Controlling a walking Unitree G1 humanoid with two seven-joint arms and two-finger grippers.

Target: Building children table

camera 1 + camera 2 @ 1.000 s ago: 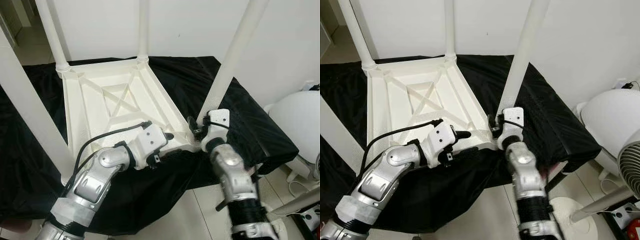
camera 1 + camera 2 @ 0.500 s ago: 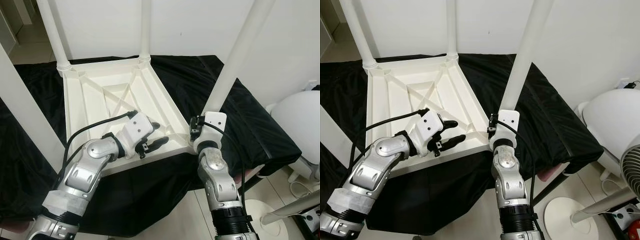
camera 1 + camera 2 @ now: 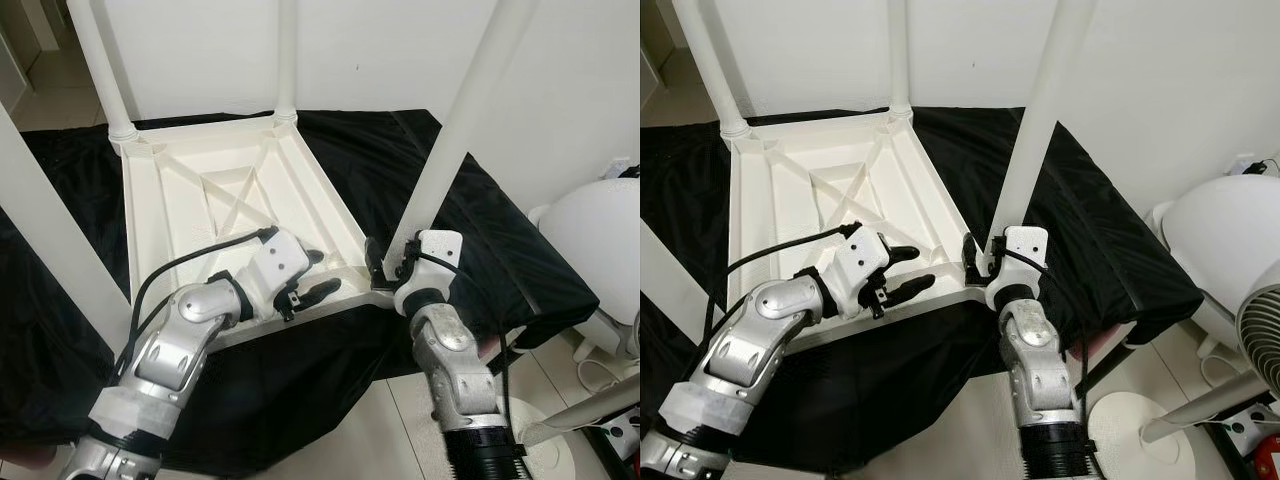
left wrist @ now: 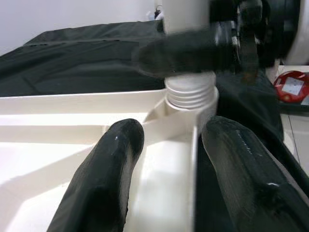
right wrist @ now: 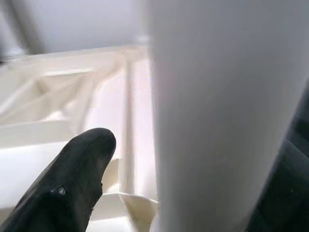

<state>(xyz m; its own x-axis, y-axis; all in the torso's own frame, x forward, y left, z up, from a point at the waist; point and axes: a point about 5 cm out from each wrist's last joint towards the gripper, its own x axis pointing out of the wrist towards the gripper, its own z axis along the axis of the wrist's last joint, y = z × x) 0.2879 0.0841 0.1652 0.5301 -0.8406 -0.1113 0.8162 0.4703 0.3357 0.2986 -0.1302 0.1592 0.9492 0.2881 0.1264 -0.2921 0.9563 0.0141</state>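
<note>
A white children's table [image 3: 215, 205] lies upside down on a black cloth [image 3: 480, 240], its legs pointing up. My left gripper [image 3: 322, 275] is open at the table's near rim, one finger inside the rim and one outside; the left wrist view shows the fingers [image 4: 108, 174] astride that rim. My right gripper [image 3: 388, 262] is open around the near right leg [image 3: 450, 130] just above its threaded base [image 4: 190, 94] at the corner socket. In the right wrist view one black finger [image 5: 67, 183] lies beside the leg [image 5: 217, 111]; the other finger is hidden behind it.
Three more white legs stand at the far left [image 3: 95, 60], far middle [image 3: 287, 55] and near left [image 3: 45, 215] corners. A white fan [image 3: 600, 250] and its round base [image 3: 1135, 420] stand on the floor at the right. A white wall is close behind.
My left gripper has come forward from the table's near edge and now stands open over the rim. The right gripper stays at the leg's base; the camera has shifted slightly.
</note>
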